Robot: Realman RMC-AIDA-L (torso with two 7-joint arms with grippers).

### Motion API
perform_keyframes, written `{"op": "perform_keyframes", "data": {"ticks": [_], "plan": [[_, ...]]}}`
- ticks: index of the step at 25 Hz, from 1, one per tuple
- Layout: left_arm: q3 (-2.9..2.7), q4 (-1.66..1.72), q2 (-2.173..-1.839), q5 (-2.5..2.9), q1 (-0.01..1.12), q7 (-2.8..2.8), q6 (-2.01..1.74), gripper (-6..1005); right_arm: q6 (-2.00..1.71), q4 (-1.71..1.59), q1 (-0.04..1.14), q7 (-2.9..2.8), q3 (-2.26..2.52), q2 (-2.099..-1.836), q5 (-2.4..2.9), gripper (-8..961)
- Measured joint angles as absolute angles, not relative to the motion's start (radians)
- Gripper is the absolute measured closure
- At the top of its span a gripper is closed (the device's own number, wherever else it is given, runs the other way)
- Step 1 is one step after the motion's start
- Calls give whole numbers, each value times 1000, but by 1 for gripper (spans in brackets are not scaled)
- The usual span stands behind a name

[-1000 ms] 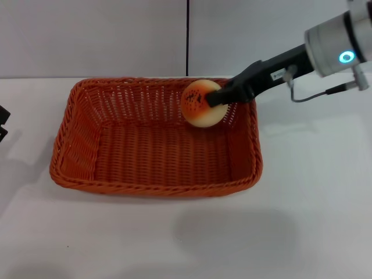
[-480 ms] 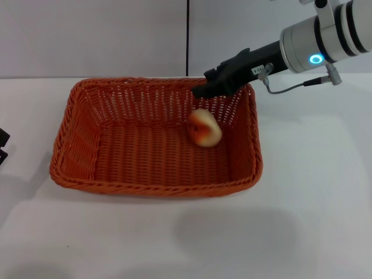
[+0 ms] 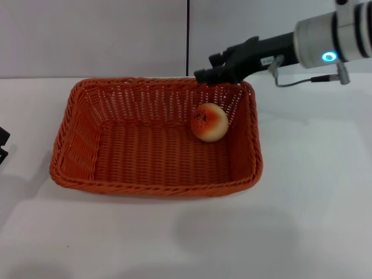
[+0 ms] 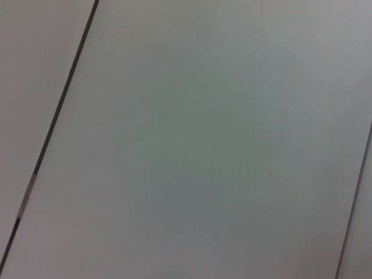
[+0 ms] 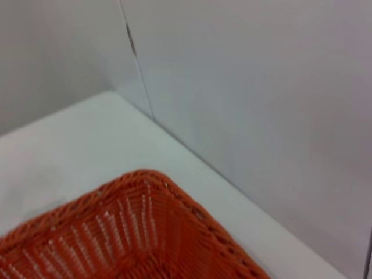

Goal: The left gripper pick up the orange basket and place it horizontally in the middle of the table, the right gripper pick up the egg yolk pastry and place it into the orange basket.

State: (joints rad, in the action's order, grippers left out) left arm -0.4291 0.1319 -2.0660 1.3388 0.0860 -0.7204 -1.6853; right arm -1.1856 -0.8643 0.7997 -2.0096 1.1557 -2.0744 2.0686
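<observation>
The orange basket lies lengthwise in the middle of the white table. The egg yolk pastry rests inside it, against the far right wall, with nothing touching it. My right gripper hovers open and empty above the basket's far right rim, just behind and above the pastry. A corner of the basket shows in the right wrist view. A black bit of my left gripper pokes in at the left edge of the head view, well clear of the basket.
A grey wall with a dark vertical seam stands behind the table. The left wrist view shows only wall panels. Bare table lies in front of and to the right of the basket.
The right gripper let go of the pastry, which dropped into the basket and settled by the far right wall. The gripper then drew back above the rim.
</observation>
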Motion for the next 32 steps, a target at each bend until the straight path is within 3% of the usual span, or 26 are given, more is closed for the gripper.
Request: {"op": "perform_keyframes", "data": {"ticks": [4, 9, 15, 20, 32], "plan": [[-428, 132, -2065, 1338, 90, -720, -1701, 135, -1225, -1009, 683, -1994, 1156, -2074, 1986, 391], [-425, 132, -2065, 1337, 91, -717, -1711, 135, -1255, -1188, 447, -1902, 1148, -2074, 1812, 393], [-423, 132, -2063, 1337, 85, -710, -1718, 135, -1258, -1092, 219, -1581, 1125, -2076, 1430, 395], [-417, 132, -2063, 1336, 77, -701, -1738, 135, -1338, -878, 169, -1309, 1068, -2076, 1210, 395], [-331, 78, -2067, 1335, 92, -568, -1749, 135, -1481, -393, 231, -735, 984, -2078, 863, 395]]}}
